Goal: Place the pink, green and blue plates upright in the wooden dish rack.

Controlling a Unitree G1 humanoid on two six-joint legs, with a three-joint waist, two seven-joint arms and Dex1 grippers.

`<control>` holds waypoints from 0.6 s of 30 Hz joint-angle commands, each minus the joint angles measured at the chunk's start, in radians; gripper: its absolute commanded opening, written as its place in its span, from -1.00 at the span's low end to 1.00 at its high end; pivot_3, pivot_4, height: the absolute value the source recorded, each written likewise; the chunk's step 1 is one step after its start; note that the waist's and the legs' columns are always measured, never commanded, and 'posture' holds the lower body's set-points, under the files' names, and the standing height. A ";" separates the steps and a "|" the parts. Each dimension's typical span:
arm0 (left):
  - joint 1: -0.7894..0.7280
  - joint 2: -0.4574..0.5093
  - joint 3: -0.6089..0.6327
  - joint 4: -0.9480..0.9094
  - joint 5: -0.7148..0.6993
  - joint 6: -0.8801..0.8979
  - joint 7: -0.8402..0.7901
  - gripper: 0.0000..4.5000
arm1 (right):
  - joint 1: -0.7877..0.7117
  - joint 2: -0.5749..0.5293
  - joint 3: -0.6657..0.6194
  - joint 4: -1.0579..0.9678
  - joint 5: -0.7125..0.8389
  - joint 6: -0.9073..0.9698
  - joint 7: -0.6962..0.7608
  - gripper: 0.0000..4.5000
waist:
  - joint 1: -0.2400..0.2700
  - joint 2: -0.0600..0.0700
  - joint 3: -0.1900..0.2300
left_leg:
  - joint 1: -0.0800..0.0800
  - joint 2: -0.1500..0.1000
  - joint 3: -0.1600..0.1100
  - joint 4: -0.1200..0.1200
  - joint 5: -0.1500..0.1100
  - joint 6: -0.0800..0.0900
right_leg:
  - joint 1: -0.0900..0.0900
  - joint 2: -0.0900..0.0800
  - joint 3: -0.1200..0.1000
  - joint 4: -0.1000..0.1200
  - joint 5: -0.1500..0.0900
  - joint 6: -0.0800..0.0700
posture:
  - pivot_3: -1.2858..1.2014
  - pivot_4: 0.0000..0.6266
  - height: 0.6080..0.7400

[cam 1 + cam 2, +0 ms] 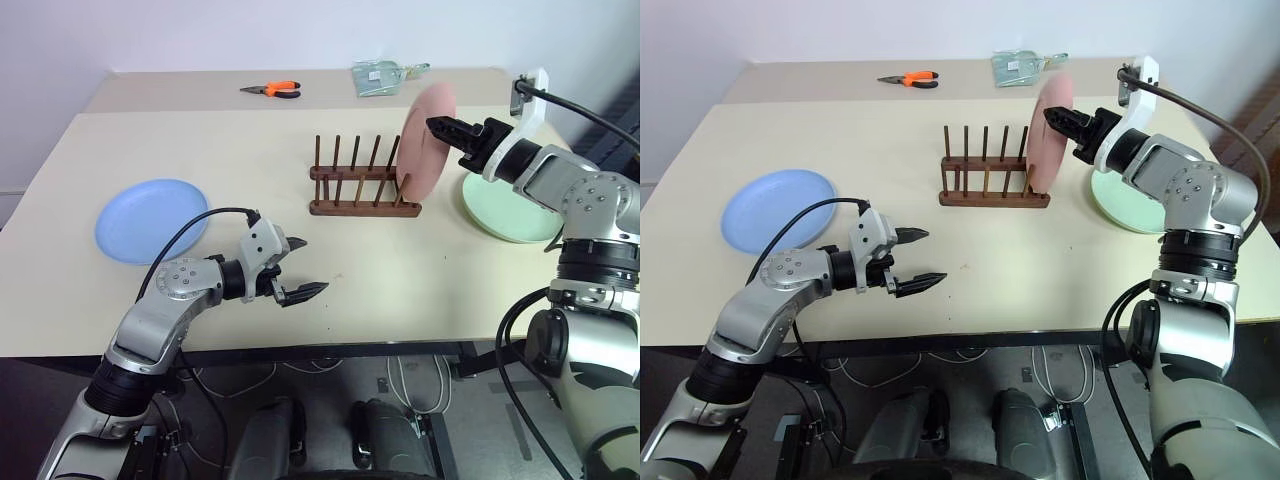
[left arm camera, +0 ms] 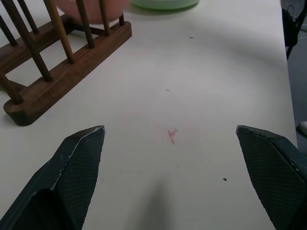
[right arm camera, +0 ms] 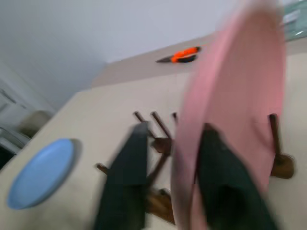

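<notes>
1. The right gripper [image 1: 432, 123] straddles the upright pink plate's [image 1: 425, 150] rim at the wooden rack's [image 1: 362, 190] end slot, fingers loosened either side.
2. The green plate [image 1: 505, 215] lies flat beneath that arm.
3. The left gripper [image 1: 305, 268] hovers spread wide, empty; the blue plate [image 1: 150, 218] lies behind it, to its left.

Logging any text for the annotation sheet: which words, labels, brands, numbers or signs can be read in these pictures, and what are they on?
None can be read.
Clear packet at the table's far edge: it may carry print, but it is too small to read.
Pink plate, green plate, blue plate, wooden dish rack, orange-handled pliers: no markings show.
</notes>
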 commanded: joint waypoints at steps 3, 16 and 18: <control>-0.001 0.009 0.015 -0.037 -0.002 -0.002 0.007 1.00 | 0.020 -0.077 0.021 -0.085 -0.151 -0.256 0.027 0.39 | 0.005 0.000 0.000 | 0.000 0.000 0.000 0.000 0.000 0.000 | 0.000 0.000 0.000 0.000 0.000 0.000 | 0.03 -0.52 1.00; -0.043 -0.001 -0.031 0.019 0.018 -0.035 -0.021 1.00 | 0.521 -0.378 0.174 -0.187 -0.459 -0.492 0.204 0.39 | -0.001 0.003 0.000 | 0.002 0.001 0.001 0.000 0.000 0.000 | 0.003 0.000 0.000 -0.001 0.000 0.001 | 0.03 -0.52 1.00; -0.061 -0.009 -0.033 0.032 0.021 -0.039 -0.023 1.00 | 0.496 -0.357 0.237 -0.091 -0.537 -0.530 0.167 0.39 | -0.003 0.005 0.000 | 0.003 0.000 0.002 0.001 0.000 0.000 | 0.002 0.000 0.001 0.001 0.001 0.001 | 0.03 -0.52 1.00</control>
